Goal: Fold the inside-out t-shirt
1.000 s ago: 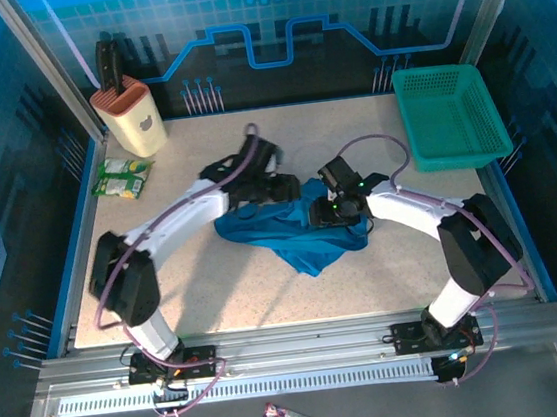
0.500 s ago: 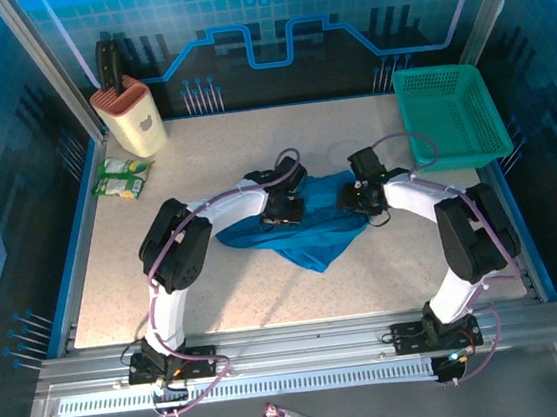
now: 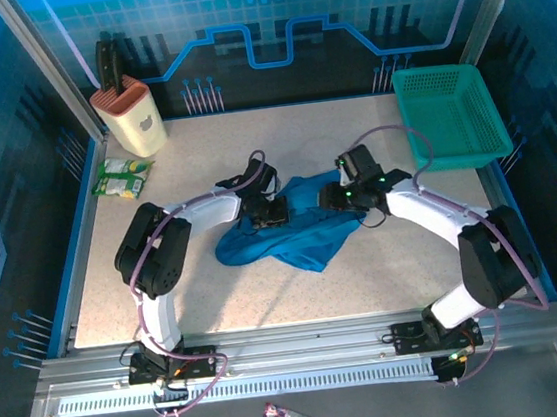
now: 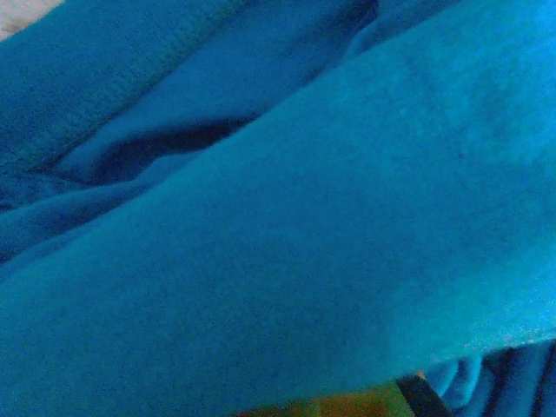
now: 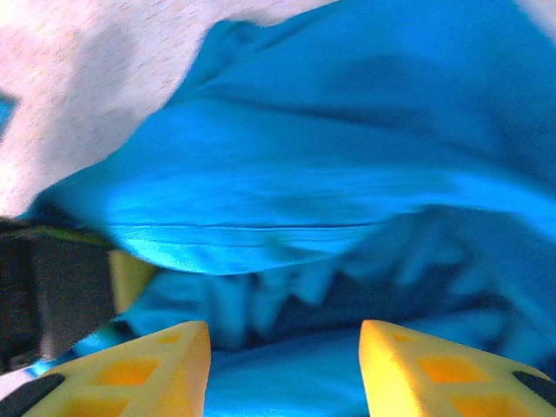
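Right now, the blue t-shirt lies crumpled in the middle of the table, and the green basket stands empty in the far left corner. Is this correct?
Not quite: the green basket stands empty in the far right corner, not the left, as the top external view shows. The blue t-shirt does lie crumpled in the middle of the table.

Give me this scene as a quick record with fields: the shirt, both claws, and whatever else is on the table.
t-shirt: blue, crumpled in a heap mid-table, not yet folded
left claw: shut, apparently pinching the shirt's left side
right claw: open, fingers apart at the shirt's right side
basket: green mesh, far right corner
other items: beige holder with dark handles and snack packet, far left
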Motion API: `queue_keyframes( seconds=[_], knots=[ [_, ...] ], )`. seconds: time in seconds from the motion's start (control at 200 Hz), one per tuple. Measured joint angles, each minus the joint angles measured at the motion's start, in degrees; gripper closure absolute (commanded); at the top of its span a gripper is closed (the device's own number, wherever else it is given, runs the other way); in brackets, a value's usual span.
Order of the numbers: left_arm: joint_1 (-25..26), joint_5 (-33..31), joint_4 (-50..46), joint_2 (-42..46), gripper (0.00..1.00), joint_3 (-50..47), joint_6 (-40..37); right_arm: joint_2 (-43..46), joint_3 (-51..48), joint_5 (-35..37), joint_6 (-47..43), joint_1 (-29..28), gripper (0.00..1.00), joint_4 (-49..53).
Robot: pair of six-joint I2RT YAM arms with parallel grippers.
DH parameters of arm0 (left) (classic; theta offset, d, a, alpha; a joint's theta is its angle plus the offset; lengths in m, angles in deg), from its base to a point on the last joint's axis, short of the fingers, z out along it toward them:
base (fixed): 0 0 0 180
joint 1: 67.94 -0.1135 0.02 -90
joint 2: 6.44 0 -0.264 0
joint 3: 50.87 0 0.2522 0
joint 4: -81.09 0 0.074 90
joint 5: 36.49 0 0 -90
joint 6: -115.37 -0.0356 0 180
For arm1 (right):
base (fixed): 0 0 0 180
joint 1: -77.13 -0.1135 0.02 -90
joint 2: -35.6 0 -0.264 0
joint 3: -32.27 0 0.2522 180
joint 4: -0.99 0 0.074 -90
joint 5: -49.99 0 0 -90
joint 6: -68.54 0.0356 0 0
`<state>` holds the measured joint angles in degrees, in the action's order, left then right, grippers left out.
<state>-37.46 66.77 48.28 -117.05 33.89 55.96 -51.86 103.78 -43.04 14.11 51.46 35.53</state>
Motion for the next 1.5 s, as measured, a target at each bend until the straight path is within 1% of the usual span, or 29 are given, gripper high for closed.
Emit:
queue_keyframes(
  seconds=[0.04, 0.09, 0.125, 0.195, 0.265, 0.325, 0.35, 0.375, 0.48, 0.55, 0.625, 0.685, 0.775, 0.865, 0.971, 1.071, 1.176, 1.231, 1.321, 1.411, 1.501],
  knots=[
    [-0.02, 0.9, 0.35, 0.04, 1.0, -0.04, 0.63, -2.01, 1.4, -0.24, -0.02, -1.33, 0.5, 0.09],
    [-0.02, 1.84, 0.96, 0.17, 1.0, -0.04, 1.01, -4.87, 2.78, -0.07, 0.02, -2.51, 0.47, 0.22],
    [-0.02, 2.23, 1.22, 0.33, 1.0, -0.04, 1.05, -6.62, 3.43, 0.33, 0.15, -2.89, 0.45, 0.46],
    [-0.15, 2.95, 1.44, 0.72, 1.0, -0.04, 1.05, -10.4, 4.68, 2.12, 0.48, -3.15, 0.45, 1.51],
    [-0.28, 3.3, 1.44, 0.96, 1.0, -0.04, 1.05, -13.44, 5.55, 3.85, 0.46, -3.15, 0.46, 1.92],
    [-0.33, 3.61, 1.44, 1.01, 1.0, -0.04, 1.05, -15.5, 6.14, 4.83, 0.35, -3.15, 0.5, 1.9],
    [-0.33, 3.65, 1.46, 1.01, 1.0, -0.07, 1.05, -16.15, 6.45, 5.07, 0.17, -3.15, 0.53, 1.86],
    [-0.33, 3.78, 1.49, 1.01, 1.0, -0.13, 1.05, -16.72, 6.75, 5.2, 0.17, -3.15, 0.59, 1.68],
    [-0.33, 4.2, 2.12, 1.09, 1.0, -0.7, 1.18, -17.59, 7.32, 4.83, -0.83, -3.15, 0.87, 0.46],
    [-0.35, 4.24, 2.51, 1.33, 0.88, -1.09, 1.46, -17.31, 7.58, 4.44, -1.33, -3.26, 1.0, -0.04],
    [-0.42, 4.13, 2.36, 2.34, 0.73, -1.38, 1.31, -15.8, 7.61, 4.28, -2.34, -3.39, 1.0, 0.17],
    [-0.68, 3.39, 1.2, 4.24, 0.65, -1.46, 0.83, -13.14, 7.61, 3.91, -3.3, -3.43, 1.0, 0.66],
    [-1.36, 1.31, -1.64, 8.13, 0.58, -0.68, -1.4, -7.54, 7.61, 2.03, -5.53, -3.5, 1.0, 1.11],
    [-2.05, -0.39, -5.84, 10.95, 0.52, 3.76, -6.03, -1.79, 8.83, -1.18, -8.96, -3.52, 1.0, 2.69],
    [-2.58, -1.11, -8.68, 12.13, 0.49, 9.97, -12.24, 1.9, 11.23, -5.73, -13.57, -3.52, 1.0, 4.59],
    [-2.51, -0.98, -10.73, 12.7, 0.46, 13.09, -18.05, 4.31, 12.28, -10.91, -17.75, -3.17, 1.0, 6.64],
    [-2.32, -0.96, -12.83, 13.38, 0.43, 13.62, -23.1, 5.57, 12.92, -15.28, -20.74, -2.34, 1.0, 8.98],
    [-2.03, -1.01, -14.16, 13.79, 0.39, 13.62, -25.59, 5.7, 13.27, -16.92, -21.86, -1.99, 1.0, 9.86],
    [-0.66, -1.64, -15.72, 15.19, 0.37, 13.55, -30.08, 5.7, 13.84, -19.02, -23.45, -1.73, 1.0, 11.43],
    [0.94, -1.92, -16.5, 17.73, 0.32, 13.16, -34.84, 5.7, 14.38, -20.68, -24.79, -1.66, 1.0, 12.81],
    [1.95, -1.88, -16.72, 20.41, 0.33, 12.83, -38.71, 5.7, 14.93, -21.9, -26.1, -1.64, 1.0, 14.12]
  ],
)
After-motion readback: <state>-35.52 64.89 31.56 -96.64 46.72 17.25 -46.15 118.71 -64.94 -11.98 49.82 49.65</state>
